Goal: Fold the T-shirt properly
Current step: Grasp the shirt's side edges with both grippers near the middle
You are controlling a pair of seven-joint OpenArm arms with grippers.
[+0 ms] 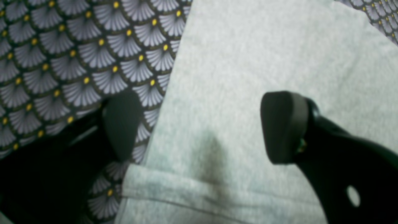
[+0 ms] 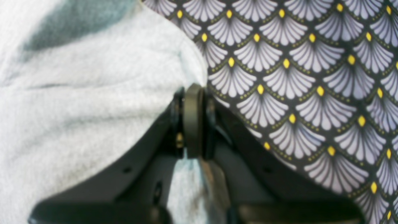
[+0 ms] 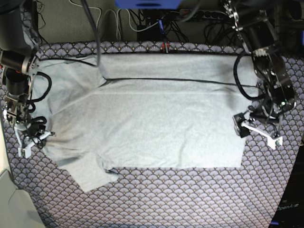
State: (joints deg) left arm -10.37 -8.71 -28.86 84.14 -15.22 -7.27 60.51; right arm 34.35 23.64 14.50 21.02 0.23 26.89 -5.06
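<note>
The light grey T-shirt (image 3: 147, 118) lies spread flat on the scallop-patterned tablecloth (image 3: 166, 199), one sleeve pointing toward the front left. My right gripper (image 3: 34, 137) is at the shirt's left edge. In the right wrist view its pads (image 2: 192, 121) are shut on a pinch of the T-shirt (image 2: 77, 102), with cloth bunched between the fingers. My left gripper (image 3: 252, 130) hovers at the shirt's right edge. It stands open (image 1: 202, 127), one finger (image 1: 121, 124) over the tablecloth and the other (image 1: 283, 127) over the T-shirt (image 1: 264, 56), whose side edge runs between them.
The shadowed edge of the hem runs across the upper part of the shirt. Cables and equipment (image 3: 156, 19) crowd the table's far edge. The table's left front corner (image 3: 12, 190) is close to my right arm.
</note>
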